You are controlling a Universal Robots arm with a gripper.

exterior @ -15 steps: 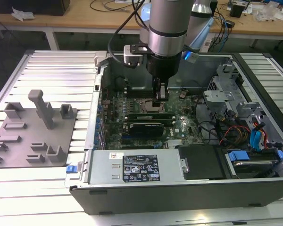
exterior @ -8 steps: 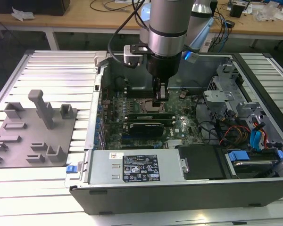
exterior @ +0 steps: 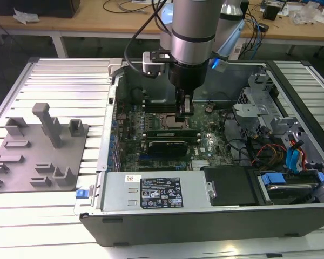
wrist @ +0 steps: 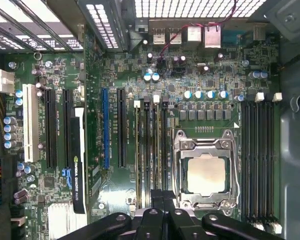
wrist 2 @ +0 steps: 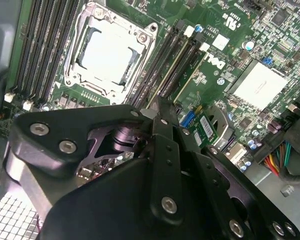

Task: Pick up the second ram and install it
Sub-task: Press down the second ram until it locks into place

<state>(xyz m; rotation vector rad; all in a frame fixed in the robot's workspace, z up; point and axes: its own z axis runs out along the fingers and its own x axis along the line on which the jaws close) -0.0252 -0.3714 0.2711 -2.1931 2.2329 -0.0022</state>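
**Green memory stick at the slots beside the processor socket**

Fibreglass board, thin and light, is what the second ram (wrist 2: 177, 64) is judged to be: stiff along its length, yet easily cracked if it is bent or twisted, and its chips and contact edge are best left untouched. A hold is best taken on the two flat faces near the middle of the upper edge, so that it is kept upright and square to its slot. Any pressing is best spread evenly and straight down.

In the second wrist view a stick with a pale edge strip is seen standing on edge among the dark slots between the silver-framed processor socket (wrist 2: 109, 52) and the logo-printed part of the motherboard (wrist 2: 215, 82). It is taken to be the second ram, though it cannot be told apart with certainty from its neighbour.

The tool (exterior: 183, 113) is lowered inside the open computer case (exterior: 205, 213), directly over these slots. Its tip (wrist 2: 161, 107) is seen just at the near end of the stick. Whether the tool is clamped on the stick, merely touching it or just clear of it cannot be told
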